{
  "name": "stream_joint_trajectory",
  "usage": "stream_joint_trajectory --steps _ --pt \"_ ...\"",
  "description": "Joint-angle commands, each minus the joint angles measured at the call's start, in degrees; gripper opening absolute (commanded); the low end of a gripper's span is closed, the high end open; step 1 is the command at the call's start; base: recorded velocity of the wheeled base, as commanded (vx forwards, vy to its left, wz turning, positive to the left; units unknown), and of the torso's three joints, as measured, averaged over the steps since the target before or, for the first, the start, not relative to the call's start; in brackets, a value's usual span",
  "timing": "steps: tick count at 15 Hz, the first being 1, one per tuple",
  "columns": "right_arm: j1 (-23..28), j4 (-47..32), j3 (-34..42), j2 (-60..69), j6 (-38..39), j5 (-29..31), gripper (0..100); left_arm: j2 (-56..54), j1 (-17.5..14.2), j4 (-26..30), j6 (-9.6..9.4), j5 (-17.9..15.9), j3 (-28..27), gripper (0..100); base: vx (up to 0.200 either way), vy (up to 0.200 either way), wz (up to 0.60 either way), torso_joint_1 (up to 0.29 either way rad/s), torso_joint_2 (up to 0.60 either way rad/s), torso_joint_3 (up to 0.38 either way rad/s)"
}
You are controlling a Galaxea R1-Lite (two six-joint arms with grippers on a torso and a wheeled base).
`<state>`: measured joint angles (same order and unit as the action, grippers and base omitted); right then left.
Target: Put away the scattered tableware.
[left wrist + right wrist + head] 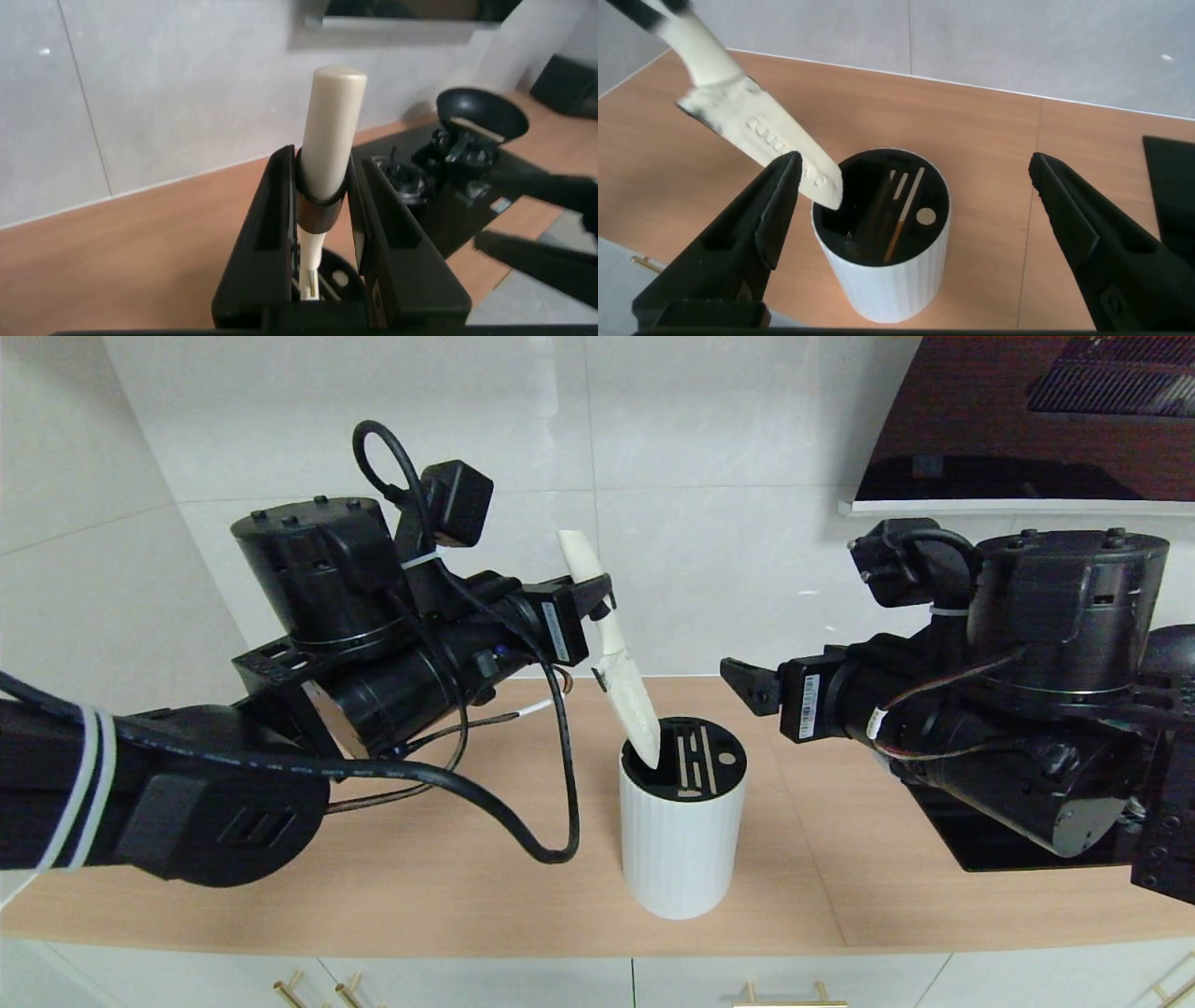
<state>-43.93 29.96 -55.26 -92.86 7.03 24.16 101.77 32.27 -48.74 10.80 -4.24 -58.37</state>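
Knife (624,665): one, cream, smooth, with a rounded handle and dimpled blade, clenched at the handle by the left pincer (590,602). Its long axis tilts steeply, tip down just above the dark slotted top of one white ribbed cylindrical holder (681,831) on the wooden bench (448,868). The right pincer (747,683) hangs spread wide beside the holder.

Wooden countertop (420,887), white tiled wall (700,429), dark range hood (1027,420), black cooktop (980,854), black pan (481,112)

The head camera looks down at the counter (420,877). Wrist cameras sit close; all three maybe see the white holder (681,831).
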Motion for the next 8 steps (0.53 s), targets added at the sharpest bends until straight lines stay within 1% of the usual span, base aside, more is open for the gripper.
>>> stream_joint_trajectory --steps 1,3,4,8 --pt "-0.01 0.01 0.06 -0.66 0.00 0.01 100 2.21 0.16 0.05 -0.52 0.02 0.01 0 0.000 0.000 0.00 0.000 0.00 0.000" --pt "-0.10 0.01 0.06 -0.92 0.00 0.01 100 3.97 0.16 -0.04 -3.07 0.11 0.27 0 0.000 0.000 0.00 0.000 0.00 0.000" --pt "-0.10 0.01 0.06 -1.01 0.00 0.01 100 4.58 0.60 -0.04 -3.51 0.20 0.36 0 0.000 0.000 0.00 0.000 0.00 0.000" --pt "-0.10 0.01 0.06 -1.01 0.00 0.01 100 6.34 1.48 -0.92 -3.51 0.29 0.36 0 0.000 0.000 0.00 0.000 0.00 0.000"
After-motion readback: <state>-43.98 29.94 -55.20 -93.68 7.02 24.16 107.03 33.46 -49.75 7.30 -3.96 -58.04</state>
